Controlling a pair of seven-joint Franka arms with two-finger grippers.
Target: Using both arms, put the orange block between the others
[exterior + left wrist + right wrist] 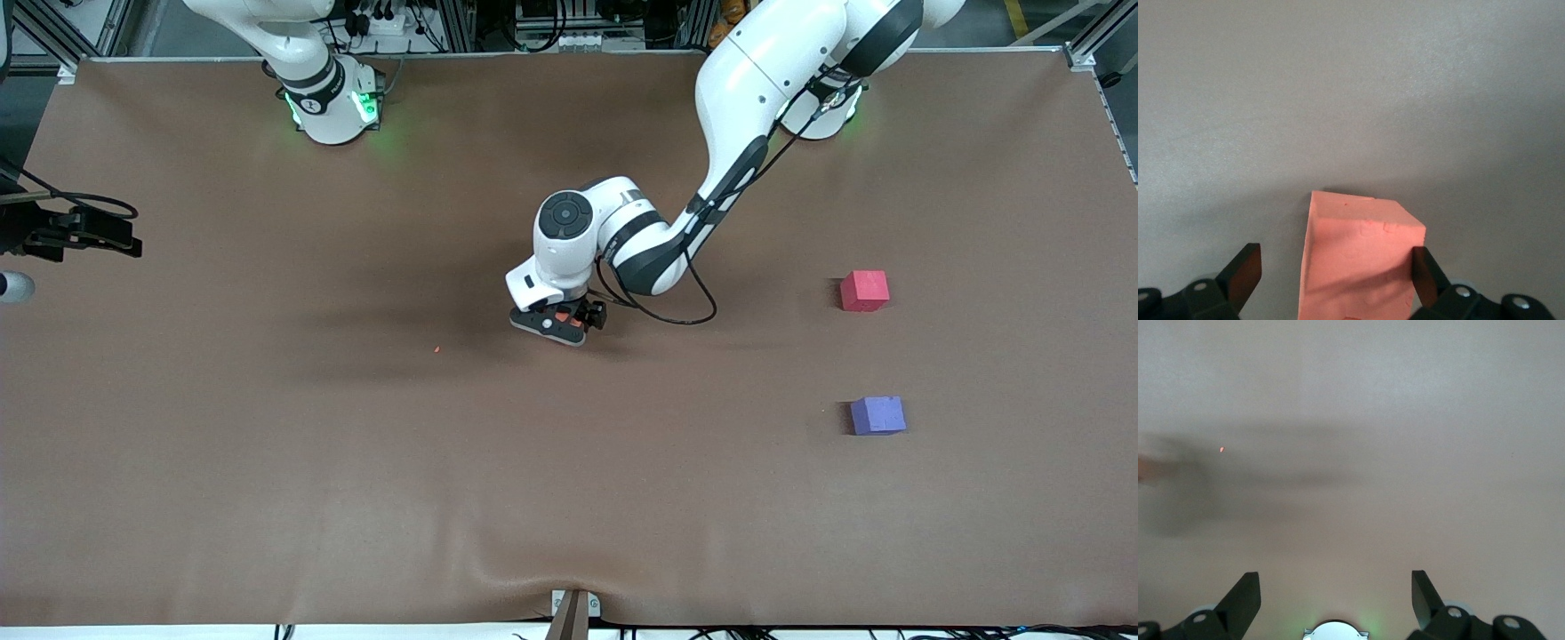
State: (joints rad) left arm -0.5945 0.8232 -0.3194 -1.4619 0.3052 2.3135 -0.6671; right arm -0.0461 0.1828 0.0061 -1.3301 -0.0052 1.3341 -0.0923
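- While reaching in from its base toward mid-table, left gripper (562, 324) down low at the tabletop, right over the orange block (564, 317).
- Seen from the left wrist, orange block (1361, 257) sitting between the two dark fingers (1241, 273): one finger touching a block edge, the other standing clear with brown mat showing in the gap. Jaws spread wide, no squeeze on the cube.
- Block resting on the brown table (267, 444), turned at an angle to the fingers, a corner pointing away from the wrist.
- Over toward the left arm's end of the table, pinkish-red cube (864, 291) and purple-blue cube (877, 415), well apart from the orange one. Purple-blue nearer the front camera, pinkish-red farther, bare mat between the two.
- Right gripper (1335, 600) waiting, jaws apart, holding nothing; only plain mat under it in its wrist view, plus a tiny orange speck (1221, 449).
- Same speck (436, 349) lying on the mat in the front view, toward the right arm's end from the orange block.
- Right arm's base (333, 107) lit green at the table's edge.
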